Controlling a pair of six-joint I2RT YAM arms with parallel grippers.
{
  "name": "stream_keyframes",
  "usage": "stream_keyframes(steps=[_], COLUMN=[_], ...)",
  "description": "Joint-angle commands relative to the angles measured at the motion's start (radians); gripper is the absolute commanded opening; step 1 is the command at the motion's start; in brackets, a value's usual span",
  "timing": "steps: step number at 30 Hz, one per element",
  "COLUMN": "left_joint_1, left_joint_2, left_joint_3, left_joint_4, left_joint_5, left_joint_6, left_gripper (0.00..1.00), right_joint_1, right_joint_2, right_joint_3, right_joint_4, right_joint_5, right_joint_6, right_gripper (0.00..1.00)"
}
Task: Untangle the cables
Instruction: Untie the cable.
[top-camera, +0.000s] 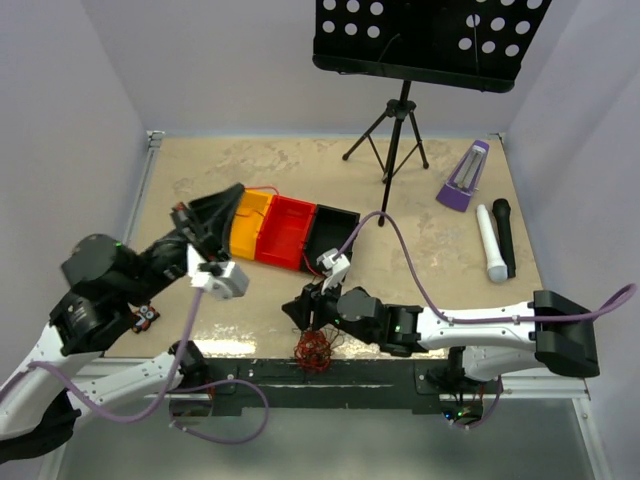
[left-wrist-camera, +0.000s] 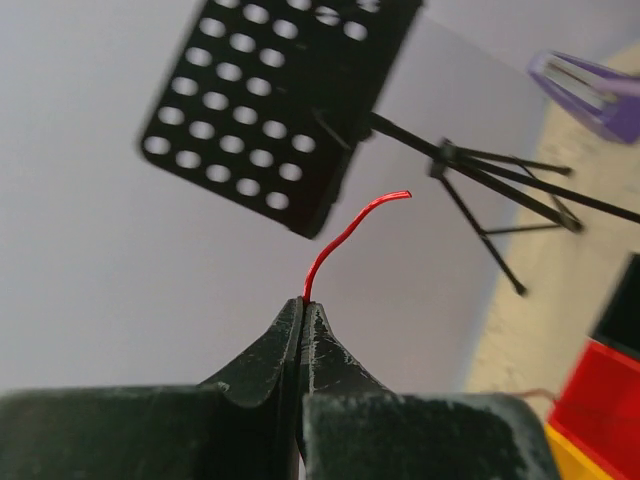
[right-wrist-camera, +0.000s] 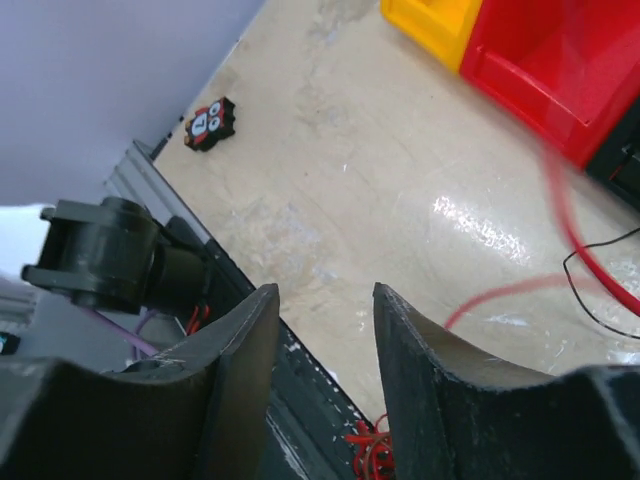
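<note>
Left hand (left-wrist-camera: 302, 310) pinches red cable (left-wrist-camera: 345, 235); tangle (top-camera: 316, 350) under parted right hand (right-wrist-camera: 325, 297).

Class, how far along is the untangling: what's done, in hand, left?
Done: nothing visibly separated yet. In hand: the left gripper pinches one red wire near its end. Left: the tangle at the near edge, by the open right gripper.

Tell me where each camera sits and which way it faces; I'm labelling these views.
Top external: above and behind the bases, looking down at the table; left gripper and right gripper show.
Left wrist: on the left arm, aimed up at the music stand; its shut fingers pinch a red cable.
Right wrist: on the right arm, aimed down at the table's near-left edge; its open fingers show.
Shared: red cable tangle, in right wrist and top views.
</note>
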Motion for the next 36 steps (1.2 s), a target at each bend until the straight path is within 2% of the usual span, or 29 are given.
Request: stream_keyframes(steps=[1,2,4,5,7,8,10,12,14,16,23,29,32,36], left_joint_1=[0.006,0.005,0.005,0.006,0.005,0.005,0.006,0.005,0.005,0.006,0.006,0.003,0.003,0.005], left_joint_2=[0.004,0.004,0.008,0.010,0.011,0.013,0.015,0.013,0.011,0.012,0.007,0.005,0.005,0.013], left_joint_3=[-0.017,-0.014,0.003,0.009,0.021,0.027,0.030,0.026,0.007,0.013,0.018,0.020,0.021,0.026], left_joint_4=[-0.147,-0.151,-0.173,-0.174,-0.167,-0.162,-0.121,-0.021,0.094,0.126,0.108,0.119,0.128,0.129], left_joint_5=[0.038,0.043,0.057,0.061,0.058,0.049,0.012,-0.056,-0.129,-0.157,-0.160,-0.163,-0.172,-0.174], left_joint_6=[-0.109,-0.117,-0.123,-0.122,-0.108,-0.099,-0.044,-0.001,0.054,0.094,0.142,0.148,0.153,0.161], left_gripper=[0.00,0.00,0.00,0.00,0.00,0.00,0.00,0.00,0.00,0.00,0.00,0.00,0.00,0.00], right_joint_1=[0.007,0.007,0.005,0.007,0.005,0.005,0.007,0.005,0.005,0.005,0.004,0.002,-0.016,-0.027], right_joint_2=[-0.020,-0.023,-0.019,-0.013,0.003,0.007,0.007,-0.002,-0.011,-0.020,-0.059,-0.115,-0.099,-0.062], right_joint_3=[0.032,0.032,0.038,0.044,0.067,0.078,0.086,0.073,0.063,0.052,0.096,0.087,0.095,0.093], right_joint_4=[-0.071,-0.072,-0.077,-0.088,-0.127,-0.152,-0.183,-0.187,-0.195,-0.197,-0.204,-0.272,-0.336,-0.295], right_joint_5=[0.067,0.071,0.073,0.082,0.122,0.145,0.172,0.185,0.199,0.217,0.199,0.292,0.360,0.331], right_joint_6=[-0.030,-0.030,-0.035,-0.041,-0.044,-0.045,-0.041,-0.033,-0.022,-0.016,-0.096,-0.090,-0.044,-0.076], right_gripper=[0.40,0.36,0.37,0.40,0.62,0.68,0.75,0.77,0.78,0.78,0.77,0.76,0.76,0.77])
